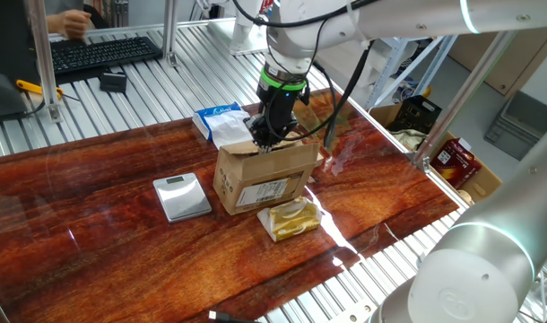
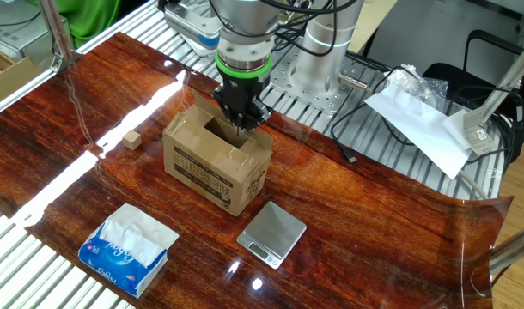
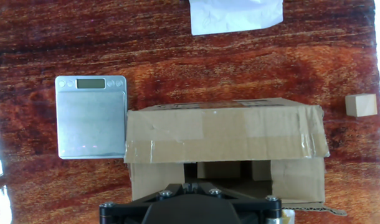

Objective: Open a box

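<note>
The box [image 1: 267, 178] is a brown cardboard carton with a white label on its side, standing mid-table. It also shows in the other fixed view [image 2: 217, 161] and in the hand view [image 3: 224, 134]. Its top is partly open: one taped flap lies outward and a dark opening [image 3: 221, 171] shows beside it. My gripper [image 1: 270, 136] points down at the top of the box, its tips at the opening's edge [image 2: 241, 122]. In the hand view the gripper [image 3: 190, 185] has its two fingertips close together with nothing seen between them.
A silver scale [image 1: 182, 196] lies beside the box. A blue-and-white tissue packet [image 1: 220, 121] lies behind it and a yellow wrapped packet [image 1: 291, 218] in front. A small wooden block [image 2: 132, 139] sits near the box. The robot base [image 2: 318, 51] stands at the table edge.
</note>
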{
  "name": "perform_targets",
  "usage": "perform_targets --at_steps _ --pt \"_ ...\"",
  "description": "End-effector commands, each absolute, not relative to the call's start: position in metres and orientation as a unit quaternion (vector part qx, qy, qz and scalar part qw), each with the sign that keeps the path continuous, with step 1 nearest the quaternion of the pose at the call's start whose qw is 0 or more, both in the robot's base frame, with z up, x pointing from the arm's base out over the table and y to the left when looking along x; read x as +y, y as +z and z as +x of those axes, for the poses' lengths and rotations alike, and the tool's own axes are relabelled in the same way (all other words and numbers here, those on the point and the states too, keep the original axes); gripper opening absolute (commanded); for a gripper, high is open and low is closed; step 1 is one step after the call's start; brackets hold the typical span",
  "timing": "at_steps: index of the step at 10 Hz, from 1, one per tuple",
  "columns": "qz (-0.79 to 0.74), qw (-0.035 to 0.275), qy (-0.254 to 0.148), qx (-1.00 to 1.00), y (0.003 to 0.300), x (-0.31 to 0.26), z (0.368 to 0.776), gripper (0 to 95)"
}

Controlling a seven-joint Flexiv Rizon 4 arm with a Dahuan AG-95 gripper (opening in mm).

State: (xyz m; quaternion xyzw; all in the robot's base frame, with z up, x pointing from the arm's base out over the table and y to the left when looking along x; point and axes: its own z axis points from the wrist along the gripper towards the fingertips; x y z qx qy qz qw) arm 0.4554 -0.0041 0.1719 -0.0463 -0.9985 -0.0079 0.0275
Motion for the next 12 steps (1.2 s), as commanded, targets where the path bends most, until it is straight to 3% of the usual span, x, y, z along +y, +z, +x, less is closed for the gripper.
perform_targets --at_steps 1,12 --pt "-0.046 0.033 -0.008 -0.998 0.1722 -0.0040 0.4550 0.0" --pt "-0.013 0.031 -0.030 -0.999 0.1722 -0.0040 0.4550 0.0"
